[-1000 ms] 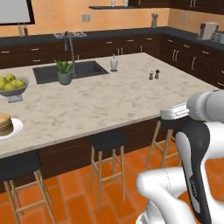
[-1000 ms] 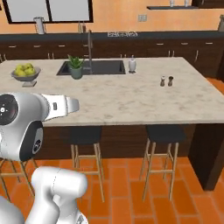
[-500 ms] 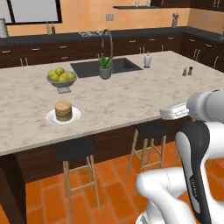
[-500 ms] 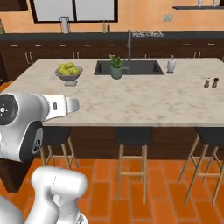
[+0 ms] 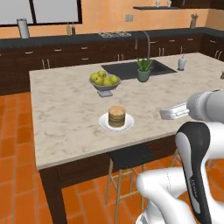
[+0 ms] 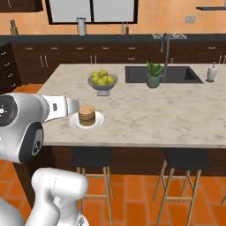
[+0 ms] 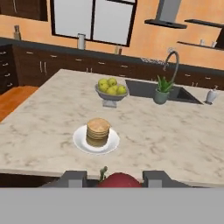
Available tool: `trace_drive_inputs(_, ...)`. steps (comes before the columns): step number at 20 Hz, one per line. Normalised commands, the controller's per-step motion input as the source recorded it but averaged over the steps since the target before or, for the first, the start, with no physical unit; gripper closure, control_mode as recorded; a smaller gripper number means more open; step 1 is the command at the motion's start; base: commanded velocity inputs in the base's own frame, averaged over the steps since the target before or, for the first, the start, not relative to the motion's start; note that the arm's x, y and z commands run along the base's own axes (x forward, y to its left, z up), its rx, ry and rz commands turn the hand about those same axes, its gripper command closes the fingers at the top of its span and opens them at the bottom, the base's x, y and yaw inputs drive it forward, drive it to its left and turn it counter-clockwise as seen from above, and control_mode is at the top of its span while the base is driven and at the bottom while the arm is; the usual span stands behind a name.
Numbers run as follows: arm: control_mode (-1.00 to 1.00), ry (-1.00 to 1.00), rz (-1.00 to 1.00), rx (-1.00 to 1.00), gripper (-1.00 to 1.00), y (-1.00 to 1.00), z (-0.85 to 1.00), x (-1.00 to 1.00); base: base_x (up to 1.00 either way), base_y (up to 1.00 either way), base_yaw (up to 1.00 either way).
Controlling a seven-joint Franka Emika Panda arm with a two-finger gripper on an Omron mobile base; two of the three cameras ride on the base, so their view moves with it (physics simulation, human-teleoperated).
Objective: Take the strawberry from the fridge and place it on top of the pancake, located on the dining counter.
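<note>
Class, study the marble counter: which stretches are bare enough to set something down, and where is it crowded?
Bare marble lies left of the pancake toward the dining counter edge, and along the near edge right of its plate. It is crowded behind, where the apple bowl, potted plant and sink sit close together.

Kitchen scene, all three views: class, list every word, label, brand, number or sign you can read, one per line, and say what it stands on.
None: no readable text in any view.
The bottle beside the sink: no legible label.
The items on the back counter: too small and blurred to show any writing.
The pancake, its plate, the apple bowl and the strawberry: unmarked.
</note>
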Motion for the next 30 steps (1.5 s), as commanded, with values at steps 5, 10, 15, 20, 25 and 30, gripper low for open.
trace_drive_inputs(5, 1.0, 0.0, 0.0, 0.0, 1.0, 0.0, 0.0, 0.0, 0.76, 0.71, -0.01)
trace_drive_inputs(10, 1.0, 0.0, 0.0, 0.0, 1.0, 0.0, 0.0, 0.0, 0.94, 0.1, -0.02)
trace_drive_inputs(15, 1.0, 0.0, 0.0, 0.0, 1.0, 0.0, 0.0, 0.0, 0.91, -0.03, -0.09)
trace_drive_inputs(20, -1.0, 0.37, 0.0, 0.0, 1.0, -0.12, -0.08, 0.8, 0.2, -0.05, 0.0)
trace_drive_inputs(25, -1.0, 0.48, 0.0, 0.0, 1.0, -0.06, -0.5, 1.0, 0.0, 0.0, 0.0)
trace_drive_inputs(30, -1.0, 0.21, 0.0, 0.0, 1.0, 0.0, -0.72, 0.95, 0.0, 0.0, 0.0)
